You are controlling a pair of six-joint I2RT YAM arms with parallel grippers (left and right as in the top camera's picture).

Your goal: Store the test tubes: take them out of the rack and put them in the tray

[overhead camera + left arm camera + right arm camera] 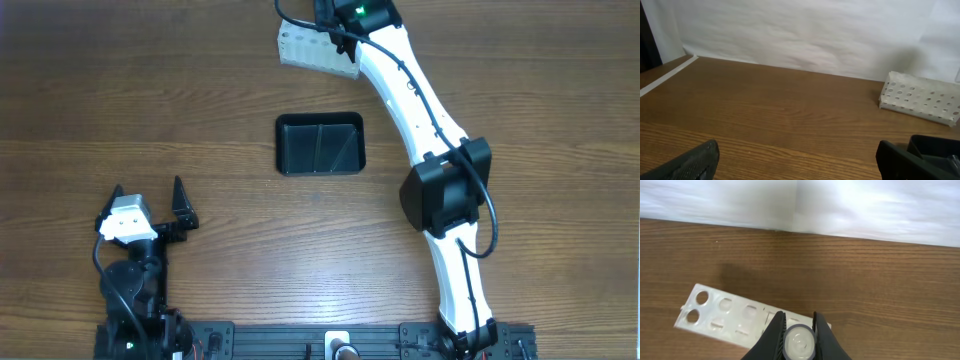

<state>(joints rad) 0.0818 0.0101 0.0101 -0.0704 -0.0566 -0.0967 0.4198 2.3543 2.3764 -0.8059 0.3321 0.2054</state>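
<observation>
Our right claw [334,34] hung over one end of the white rack [312,50] in the top view, its arm stretched from the near right corner up the table [540,110], elbow bent beside the black tray [320,121]. Tray and rack lay well apart with bare wood between them, and the rack sat close to the table's far edge. Our left claw [150,196] sat folded near its base, fingers spread. In the left wrist view those fingers [692,162] stood wide apart over open wood, the rack farther off by the white backdrop [805,35]. In the right wrist view the right claw was clamped on a test tube [799,342] at its cap, above the rack's end; we could not tell whether the tube had left its hole.
</observation>
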